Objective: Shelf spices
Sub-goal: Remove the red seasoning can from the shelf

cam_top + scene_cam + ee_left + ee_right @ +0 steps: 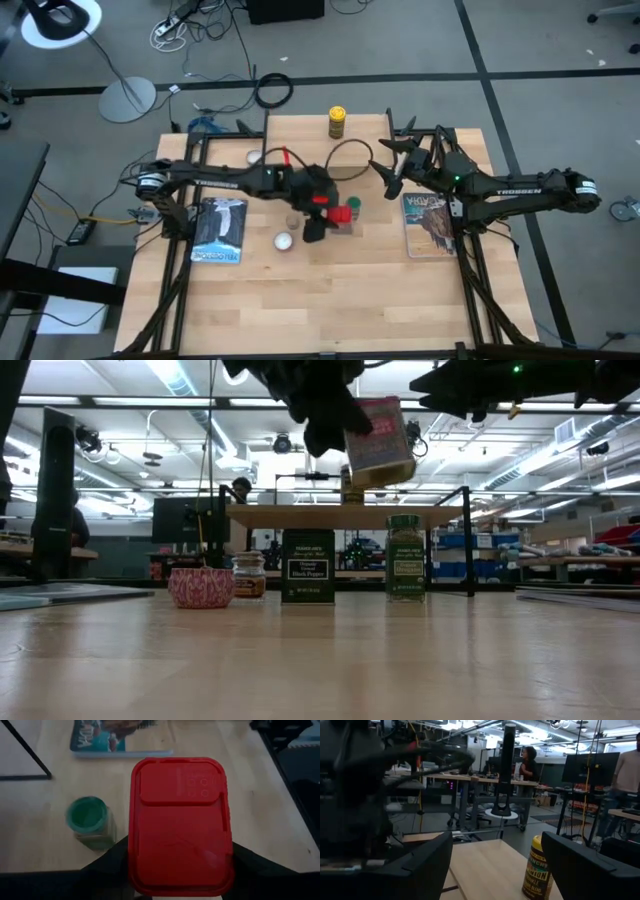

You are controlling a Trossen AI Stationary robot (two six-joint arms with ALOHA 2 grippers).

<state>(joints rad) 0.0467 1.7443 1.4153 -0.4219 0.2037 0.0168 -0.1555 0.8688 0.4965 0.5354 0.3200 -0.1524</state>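
In front of shelf (345, 515), left gripper (335, 420) grips red tin (378, 442).

Red tin (180, 825), green-capped jar (88, 817), yellow jar (537, 874), black tin (307, 566), pink patterned disc (200, 587), light-wood shelf (345, 515)

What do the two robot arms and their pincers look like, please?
Both arms are dark, slender and jointed, with white "TROSSEN" lettering. The left arm carries a black cable, the right arm a small green light. The right pincer has broad, flat black fingers.
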